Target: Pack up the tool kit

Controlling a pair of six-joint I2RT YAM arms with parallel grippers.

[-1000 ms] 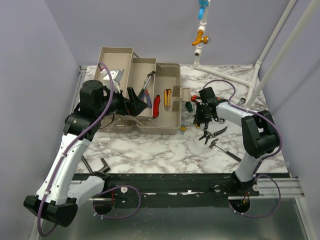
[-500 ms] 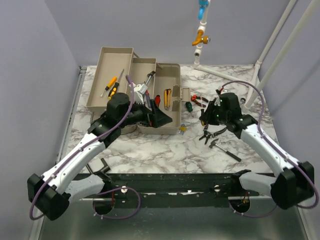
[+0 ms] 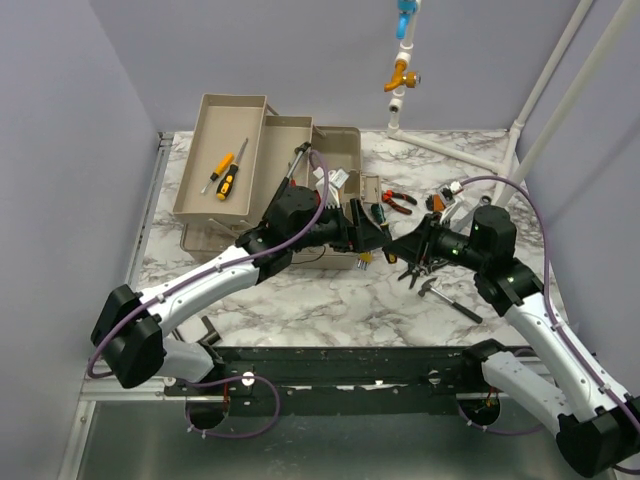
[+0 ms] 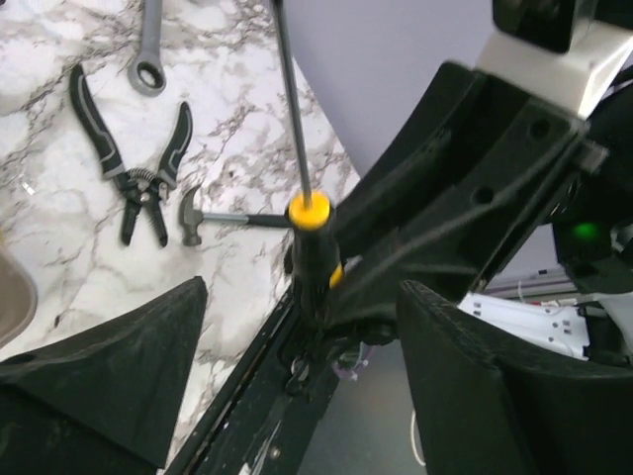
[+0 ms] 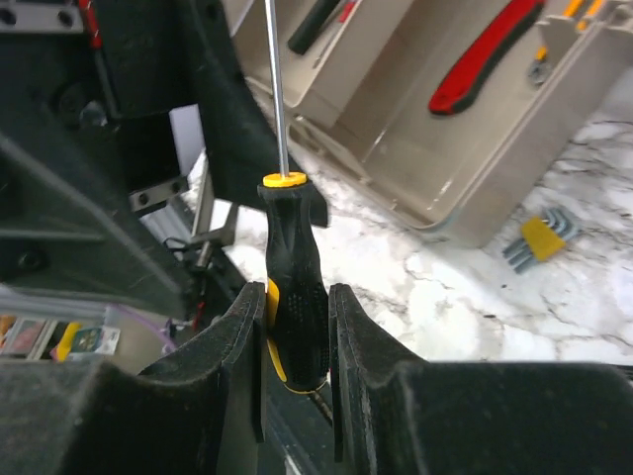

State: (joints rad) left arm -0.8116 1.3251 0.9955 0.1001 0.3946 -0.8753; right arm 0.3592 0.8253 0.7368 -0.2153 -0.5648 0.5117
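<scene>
The beige toolbox [image 3: 262, 150] stands open at the back left, with two yellow-handled screwdrivers [image 3: 225, 172] in its left tray. My right gripper [image 3: 398, 247] is shut on a black and yellow screwdriver [image 5: 295, 297], held above the table with its shaft [image 5: 274, 89] pointing toward the back. My left gripper [image 3: 371, 237] is open right in front of it. In the left wrist view the screwdriver's handle [image 4: 312, 252] stands between the spread fingers [image 4: 104, 381], not touched by them.
Black pliers [image 4: 134, 163], a small hammer [image 4: 195, 223] and a wrench [image 4: 148, 54] lie on the marble table [image 3: 300, 300] to the right of the box. Red pliers [image 3: 400, 200] and hex keys [image 5: 539, 242] lie near the box. White pipe legs [image 3: 520, 130] stand at the back right.
My left arm swung from over the toolbox's left trays to the right. My right gripper rose with the screwdriver, and the two grippers now meet beside the box.
</scene>
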